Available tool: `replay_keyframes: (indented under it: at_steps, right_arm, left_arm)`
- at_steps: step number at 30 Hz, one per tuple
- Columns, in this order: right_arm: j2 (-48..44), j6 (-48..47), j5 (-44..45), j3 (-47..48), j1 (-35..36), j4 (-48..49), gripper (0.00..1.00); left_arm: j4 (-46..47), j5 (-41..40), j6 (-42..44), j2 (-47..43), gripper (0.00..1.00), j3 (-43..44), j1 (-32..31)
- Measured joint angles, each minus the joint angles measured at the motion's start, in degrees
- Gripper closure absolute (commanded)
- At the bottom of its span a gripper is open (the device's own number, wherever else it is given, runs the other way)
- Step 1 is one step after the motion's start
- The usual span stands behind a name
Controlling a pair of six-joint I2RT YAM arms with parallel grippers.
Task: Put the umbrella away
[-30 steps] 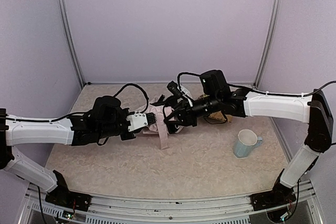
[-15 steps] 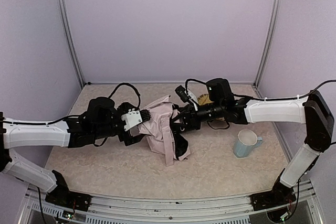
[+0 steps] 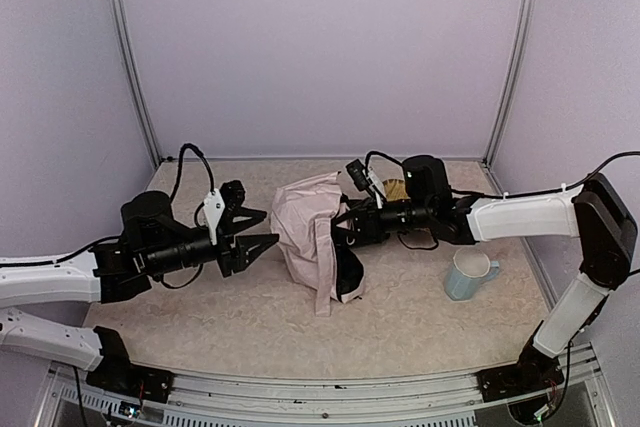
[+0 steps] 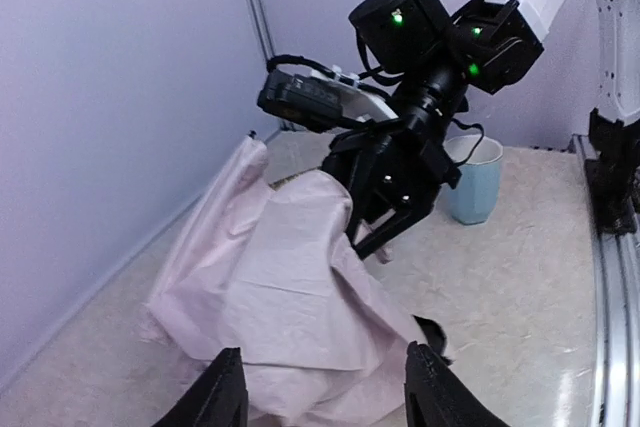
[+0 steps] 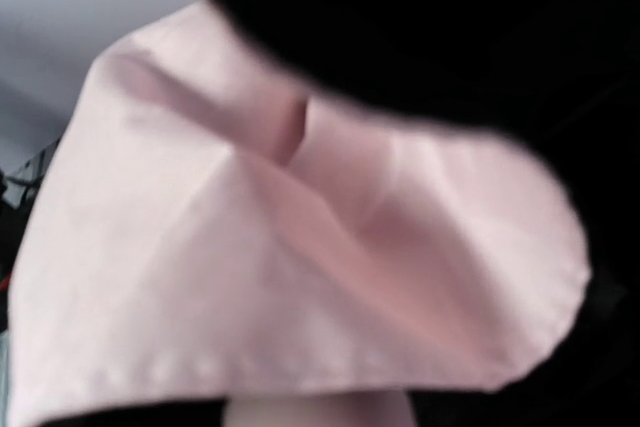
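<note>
**While the left end effector [image 3: 258, 229] stands spread, the right end effector [image 3: 345, 222] pinches the pale pink folding umbrella [image 3: 305, 222]**

Where the left arm reaches in high over the speckled beige bench [image 3: 400, 327], its 2 black fingers [image 3: 262, 242] are wide apart and hold nothing. They sit near the umbrella without touching it. The umbrella hangs loosely over mid-bench with the pink cloth outward. Black lining shows at its lower right edge, and 1 flap trails toward the near side. Its upper right part is raised to the right end effector, whose fingers close on the cloth. The right wrist view shows blurred pink fabric and a large black shape. A woven tan tray [image 3: 393, 189] peeks out behind the right arm. Farther right, a pale blue-green ceramic mug [image 3: 468, 273] stands upright, well apart from the umbrella.
</note>
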Motion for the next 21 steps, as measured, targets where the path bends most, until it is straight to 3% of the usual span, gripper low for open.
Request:
replay_keyframes:
  at_steps: [5, 9, 14, 19, 20, 21]
  right_arm:
    - [0.0, 5.07, 1.95, -2.56, 0.0, 4.59, 1.0]
    - [0.17, 8.92, 3.87, -3.74, 0.0, 9.07, 1.0]
    - [0.9, 13.14, 5.01, -5.9, 0.0, 14.19, 1.0]
    - [1.18, 14.56, 5.16, -5.99, 0.04, 14.88, 1.0]
    - [1.18, 14.67, 5.16, -5.99, 0.04, 14.88, 1.0]
    - [1.18, 14.78, 5.16, -5.99, 0.07, 14.88, 1.0]
  left_arm:
    - [2.84, 5.66, -8.74, 9.25, 0.5, -4.22, -3.17]
    - [4.5, 7.61, -10.45, 14.45, 0.38, -4.31, -3.76]
    - [4.85, 9.92, -9.2, 25.51, 0.32, 2.8, -0.48]
    - [7.39, 9.94, -7.74, 35.65, 0.39, 7.5, -0.46]
    - [7.8, 10.01, -7.52, 37.35, 0.45, 7.8, -0.37]
    - [8.04, 10.27, -7.32, 38.73, 0.57, 7.89, -0.28]
